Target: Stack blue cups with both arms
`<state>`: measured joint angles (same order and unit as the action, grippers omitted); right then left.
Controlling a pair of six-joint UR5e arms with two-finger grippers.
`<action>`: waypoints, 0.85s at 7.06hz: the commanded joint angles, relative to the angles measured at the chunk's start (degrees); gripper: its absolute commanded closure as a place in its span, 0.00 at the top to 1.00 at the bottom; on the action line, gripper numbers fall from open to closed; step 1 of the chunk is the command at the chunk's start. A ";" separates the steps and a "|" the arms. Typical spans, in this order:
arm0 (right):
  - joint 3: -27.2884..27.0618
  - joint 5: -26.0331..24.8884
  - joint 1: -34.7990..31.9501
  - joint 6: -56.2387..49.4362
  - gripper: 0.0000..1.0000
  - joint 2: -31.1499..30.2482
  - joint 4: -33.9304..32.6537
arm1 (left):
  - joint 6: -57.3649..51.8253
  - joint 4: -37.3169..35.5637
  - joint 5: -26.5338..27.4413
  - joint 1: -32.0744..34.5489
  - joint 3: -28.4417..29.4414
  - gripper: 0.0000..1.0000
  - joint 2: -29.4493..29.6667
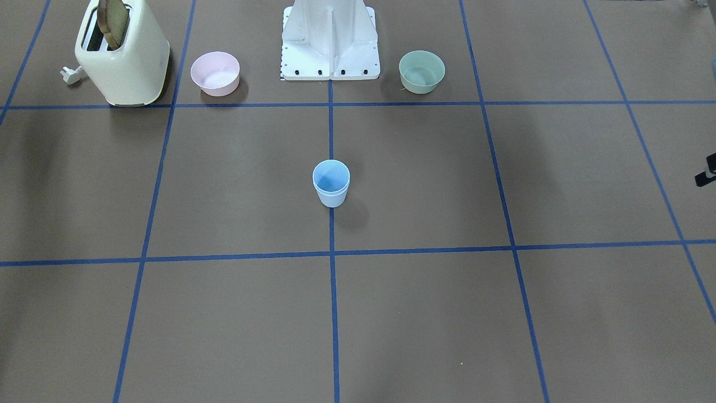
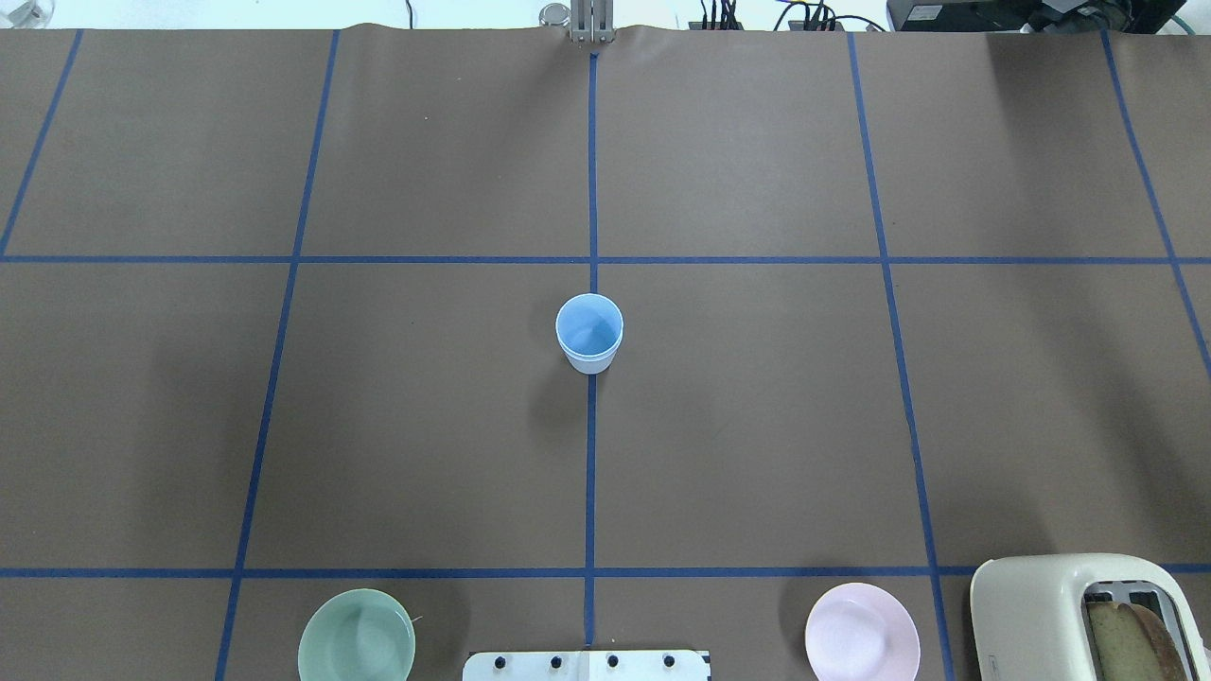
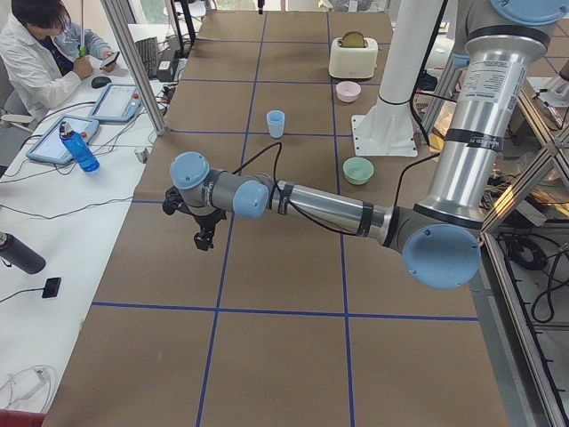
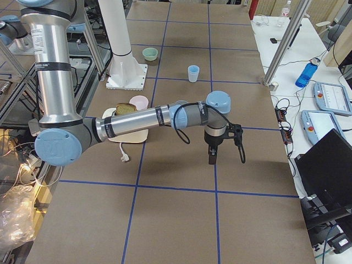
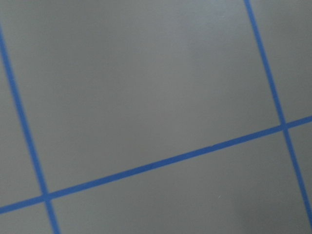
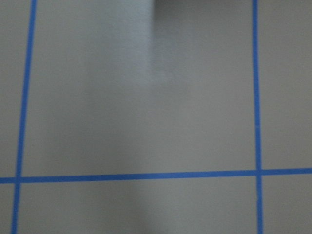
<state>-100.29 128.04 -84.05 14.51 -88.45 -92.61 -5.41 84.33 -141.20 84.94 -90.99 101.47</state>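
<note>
Grey jointed tubular, the left arm [image 3: 329,209] stretches low across the middle of the exterior left view, and its black two-finger left gripper [image 3: 204,240] points down over bare table at centre left; its jaws are wide open, and nothing shows in its grip. Its twin, the right arm [image 4: 137,118], reaches across the middle of the exterior right view, its black right gripper [image 4: 212,159] likewise pointing down above the surface, with its jaws wide open and nothing seen in it. Both wrist views show only the brown paper-covered table [image 2: 757,426] crossed by blue tape lines [image 2: 591,189]. At top centre of the front-facing view stands the white metal pedestal [image 1: 330,39]. At upper left is a cream two-slot toaster [image 1: 126,61] with a brown slice of toast [image 1: 112,22] upright in one slot. Just right of the toaster sits a round pink plastic bowl [image 1: 215,73], and right of the pedestal a round pale-green plastic bowl [image 1: 422,71]. Well apart from both grippers, the blue cups [image 1: 331,183] show as one upright light-blue tapered plastic tumbler shape on the central tape line, near mid-frame; a paler band runs under its rim, and whether one cup sits inside the other cannot be told.
</note>
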 commanded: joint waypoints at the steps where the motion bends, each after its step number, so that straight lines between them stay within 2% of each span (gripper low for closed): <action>1: -0.43 -0.16 -5.05 -8.07 1.00 -6.81 0.14 | -5.13 -8.29 0.31 2.68 -1.64 1.00 -2.05; 4: -0.61 -0.16 -5.51 -8.09 1.00 -8.41 0.23 | -5.13 -8.13 2.32 2.68 -4.98 1.00 -9.08; 6: -0.52 0.19 -5.42 -8.09 1.00 -8.76 0.14 | -5.22 -7.95 2.60 2.68 -5.16 1.00 -10.24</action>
<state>-100.84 128.05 -89.46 6.43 -96.95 -92.43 -10.60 76.32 -138.87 87.67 -95.90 92.08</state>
